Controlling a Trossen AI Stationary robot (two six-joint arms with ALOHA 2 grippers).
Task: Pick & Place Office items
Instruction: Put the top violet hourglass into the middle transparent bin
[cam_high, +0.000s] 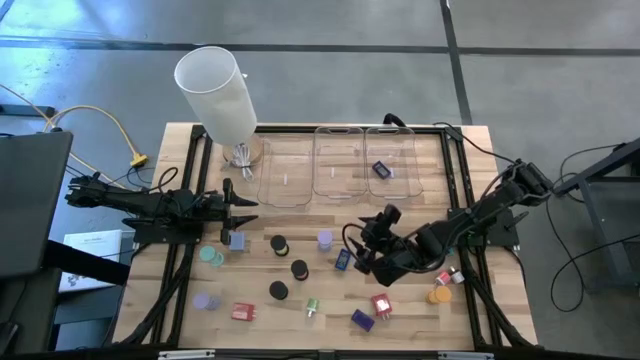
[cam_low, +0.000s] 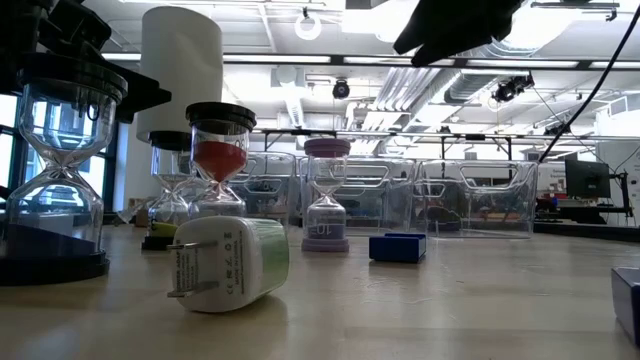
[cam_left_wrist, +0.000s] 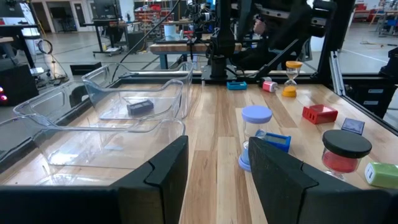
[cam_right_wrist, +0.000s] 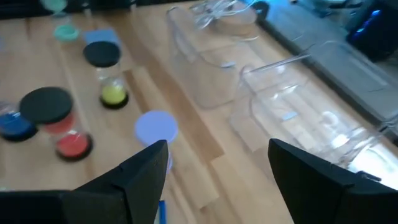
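Small office items stand scattered on the wooden table: black-capped hourglasses (cam_high: 299, 269), a lavender-capped one (cam_high: 325, 240), red blocks (cam_high: 243, 312), a green and white plug (cam_high: 311, 306), an orange hourglass (cam_high: 440, 295). My right gripper (cam_high: 362, 258) hangs open above the table's middle and slants down. The lavender hourglass (cam_right_wrist: 155, 127) and a blue piece (cam_high: 343, 259) are just ahead of its fingers, untouched. My left gripper (cam_high: 243, 212) waits level at the table's left side, open (cam_left_wrist: 217, 155), with nothing between its fingers. A dark blue block (cam_high: 381, 169) lies in the rightmost tray.
Three clear trays (cam_high: 338, 132) stand side by side along the far edge. A tall white cylinder (cam_high: 216, 90) rises at the far left corner. A black frame (cam_high: 452, 180) borders the table. Bare wood lies between the trays and the scattered items.
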